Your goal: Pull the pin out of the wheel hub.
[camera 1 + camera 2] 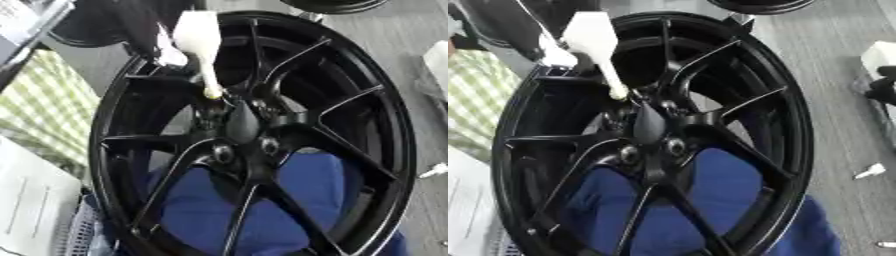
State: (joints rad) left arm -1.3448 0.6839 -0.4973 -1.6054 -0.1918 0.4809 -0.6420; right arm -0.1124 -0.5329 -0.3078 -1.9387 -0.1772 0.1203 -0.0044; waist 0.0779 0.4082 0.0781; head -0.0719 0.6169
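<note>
The pin (213, 92), a small yellowish tip, sits in a bolt hole just above the centre of the black wheel (385, 125), which lies flat on a blue cloth (210, 210). A white-covered hand (197, 37) reaches down from the upper left, its fingers (206, 70) narrowing onto the pin; whether they pinch it I cannot tell. The pin looks light, stiff and smooth, best gripped by its exposed head and drawn straight out, while the heavy wheel should stay put.

A green-and-white checked cloth (48, 105) is lying at the left, white paper (31, 205) sitting below it. Blue fabric (306, 190) is showing at the bottom, while a small white object (870, 171), possibly plastic, is resting on the grey floor (842, 100).
</note>
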